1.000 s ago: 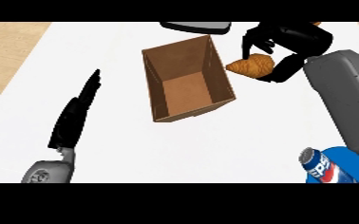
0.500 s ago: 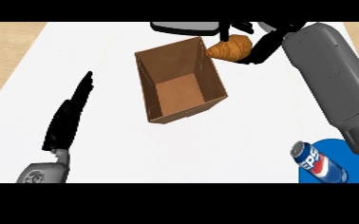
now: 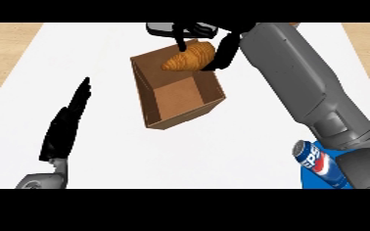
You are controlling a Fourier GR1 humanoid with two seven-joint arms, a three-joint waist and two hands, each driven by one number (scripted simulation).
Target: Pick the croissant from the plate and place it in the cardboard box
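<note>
Carrying the croissant to the box was the step in hand. The golden-brown curved croissant (image 3: 189,57) was held over the far rim of the open brown cardboard box (image 3: 177,94), clamped in the curled fingers of the black right hand (image 3: 220,54). It was best carried nearer the box's middle before being released, so the rim was cleared. The left hand (image 3: 65,125) was rested open at the lower left.
</note>
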